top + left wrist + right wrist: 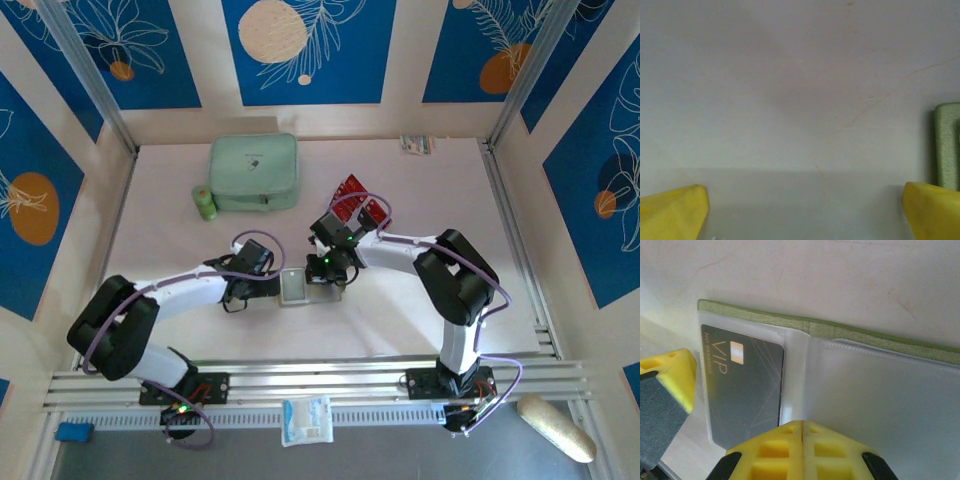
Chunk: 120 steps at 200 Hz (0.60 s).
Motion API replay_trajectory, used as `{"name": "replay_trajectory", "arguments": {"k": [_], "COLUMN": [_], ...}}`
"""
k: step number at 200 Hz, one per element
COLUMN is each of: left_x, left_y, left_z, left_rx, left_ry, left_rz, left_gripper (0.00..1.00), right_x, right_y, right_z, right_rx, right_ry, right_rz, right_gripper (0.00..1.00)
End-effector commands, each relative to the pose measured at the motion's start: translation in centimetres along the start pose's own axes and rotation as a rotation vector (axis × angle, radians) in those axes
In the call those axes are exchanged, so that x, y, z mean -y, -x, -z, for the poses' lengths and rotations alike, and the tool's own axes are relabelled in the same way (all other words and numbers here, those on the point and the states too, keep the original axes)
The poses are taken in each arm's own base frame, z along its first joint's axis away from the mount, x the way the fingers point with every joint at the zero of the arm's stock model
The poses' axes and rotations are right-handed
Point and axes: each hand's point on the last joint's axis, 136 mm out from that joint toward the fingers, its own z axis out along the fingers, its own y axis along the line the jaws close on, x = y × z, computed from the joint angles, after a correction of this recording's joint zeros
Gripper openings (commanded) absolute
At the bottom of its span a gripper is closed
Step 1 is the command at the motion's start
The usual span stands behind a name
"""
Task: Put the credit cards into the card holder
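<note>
DESK: Yellow fingers (675, 370) are seen closest to the lens. Whose are they, and how are they set?

FIELD: They belong to the right gripper (710, 437), pictured with its jaws almost shut and most likely something thin clamped between them. One finger is seen in front of the fold of the holder (840, 331); whether contact is made cannot be judged.

DESK: How is the holder shown?

FIELD: It is laid open on the table (420, 300), pale inside up, with its olive edge along the far side. A black card (742, 385) marked "VIP" is seated in the left clear pocket. From above, the holder (296, 287) is framed at mid-table between the two grippers, with the right gripper (325, 270) over its right half.

DESK: And the other arm?

FIELD: The left gripper (805, 215) is pictured wide open, with bare table (790, 100) between its fingers. The holder's olive edge (946, 145) is caught just beside its right-hand finger.

DESK: Are other cards accounted for?

FIELD: Red cards (358, 195) are seen lying beyond the right gripper, well apart from the holder and to the right of a mint case (254, 172).
</note>
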Motion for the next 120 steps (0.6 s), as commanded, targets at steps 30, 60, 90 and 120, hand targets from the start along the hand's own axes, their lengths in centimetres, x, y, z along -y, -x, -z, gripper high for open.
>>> {"name": "replay_trajectory", "arguments": {"k": [30, 60, 90, 120], "left_x": [0.8, 1.1, 1.4, 1.6], "left_y": [0.3, 0.4, 0.4, 0.2], "left_z": [-0.6, -0.8, -1.2, -1.5], "left_rx": [-0.016, -0.018, -0.028, -0.036], "left_ry": [-0.032, -0.040, -0.049, -0.060], "left_rz": [-0.010, -0.022, -0.032, -0.040], "left_gripper": [1.00, 1.00, 1.00, 1.00], "right_x": [-1.1, -1.4, -1.4, -1.3], "right_y": [0.5, 0.4, 0.2, -0.1], "right_z": [-0.3, -0.7, -1.1, -1.3], "right_rx": [-0.010, -0.018, -0.027, -0.033], "right_ry": [0.016, 0.014, 0.006, 0.001], "right_rz": [0.025, 0.028, 0.024, 0.009], "right_gripper": [0.00, 0.00, 0.00, 0.00]}}
